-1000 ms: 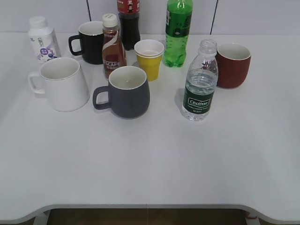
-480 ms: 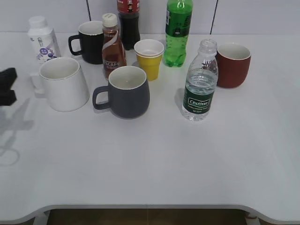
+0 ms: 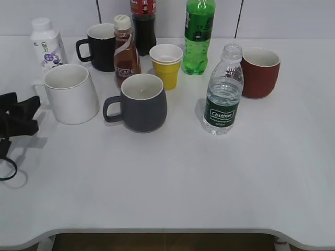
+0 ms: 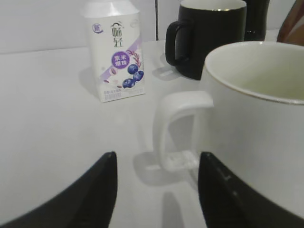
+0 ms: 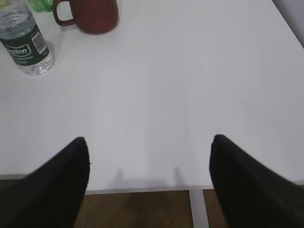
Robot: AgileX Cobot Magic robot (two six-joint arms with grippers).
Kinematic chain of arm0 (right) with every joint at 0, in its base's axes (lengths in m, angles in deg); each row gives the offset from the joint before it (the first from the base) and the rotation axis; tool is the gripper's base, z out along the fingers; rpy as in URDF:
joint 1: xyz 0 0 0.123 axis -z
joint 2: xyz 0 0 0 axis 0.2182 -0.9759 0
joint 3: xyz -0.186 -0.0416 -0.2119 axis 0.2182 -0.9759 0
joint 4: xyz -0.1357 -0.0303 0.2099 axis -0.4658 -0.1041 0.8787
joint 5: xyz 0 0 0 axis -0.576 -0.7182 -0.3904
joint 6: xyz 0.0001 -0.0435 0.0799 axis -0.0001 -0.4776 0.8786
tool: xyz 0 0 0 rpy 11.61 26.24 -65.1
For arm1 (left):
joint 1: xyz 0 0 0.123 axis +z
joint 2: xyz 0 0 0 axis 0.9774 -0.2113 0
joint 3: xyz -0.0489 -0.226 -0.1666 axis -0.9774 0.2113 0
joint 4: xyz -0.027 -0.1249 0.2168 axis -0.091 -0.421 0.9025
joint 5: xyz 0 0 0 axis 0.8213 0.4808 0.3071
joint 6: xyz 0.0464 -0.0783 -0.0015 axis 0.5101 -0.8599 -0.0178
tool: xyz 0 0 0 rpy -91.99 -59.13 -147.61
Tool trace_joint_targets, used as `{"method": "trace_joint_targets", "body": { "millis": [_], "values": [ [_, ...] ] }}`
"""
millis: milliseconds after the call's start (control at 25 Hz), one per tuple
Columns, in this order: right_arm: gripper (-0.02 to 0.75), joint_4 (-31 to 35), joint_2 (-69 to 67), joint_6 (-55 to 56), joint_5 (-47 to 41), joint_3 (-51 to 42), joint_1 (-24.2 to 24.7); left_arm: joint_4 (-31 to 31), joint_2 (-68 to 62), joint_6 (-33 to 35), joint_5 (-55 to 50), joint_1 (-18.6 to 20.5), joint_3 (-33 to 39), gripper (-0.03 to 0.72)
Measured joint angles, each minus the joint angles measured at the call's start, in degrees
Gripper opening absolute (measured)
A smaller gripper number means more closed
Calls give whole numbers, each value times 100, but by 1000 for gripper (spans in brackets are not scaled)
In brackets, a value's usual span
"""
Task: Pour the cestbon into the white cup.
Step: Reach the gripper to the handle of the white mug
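The cestbon bottle (image 3: 224,91) stands upright right of centre, uncapped, about half full; it also shows in the right wrist view (image 5: 26,45). The white cup (image 3: 70,94) stands at the left with its handle pointing left; in the left wrist view it (image 4: 256,123) fills the right side. My left gripper (image 3: 29,116) is open just left of the cup's handle (image 4: 178,130); in the left wrist view its fingers (image 4: 156,159) sit either side of the handle's near end, not touching. My right gripper (image 5: 149,142) is open over the table's front edge, out of the exterior view.
A grey mug (image 3: 142,102) stands between cup and bottle. Behind are a black mug (image 3: 100,47), Nescafe bottle (image 3: 125,51), yellow paper cup (image 3: 167,65), green soda bottle (image 3: 198,35), dark cola bottle (image 3: 143,23), red mug (image 3: 259,72) and a small white bottle (image 3: 47,44).
My left gripper has come in from the left edge and moved right, close to the white cup's handle. Nothing else has moved.
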Motion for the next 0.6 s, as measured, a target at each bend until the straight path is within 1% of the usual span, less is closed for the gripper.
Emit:
{"method": "trace_joint_targets", "body": {
  "millis": [240, 400, 480, 520, 600],
  "values": [
    [589, 0, 0, 0, 0, 0, 0, 5, -336, 38, 15, 0, -456, 410],
    [589, 0, 0, 0, 0, 0, 0, 23, -513, 49, -7, 0, -883, 380],
    [589, 0, 0, 0, 0, 0, 0, 67, -641, 49, -90, 0, -1119, 343],
    [589, 0, 0, 0, 0, 0, 0, 131, -685, 49, -155, 0, -1246, 308],
    [589, 0, 0, 4, 0, 0, 0, 314, -726, 49, -325, 0, -1415, 194]
  ]
}}
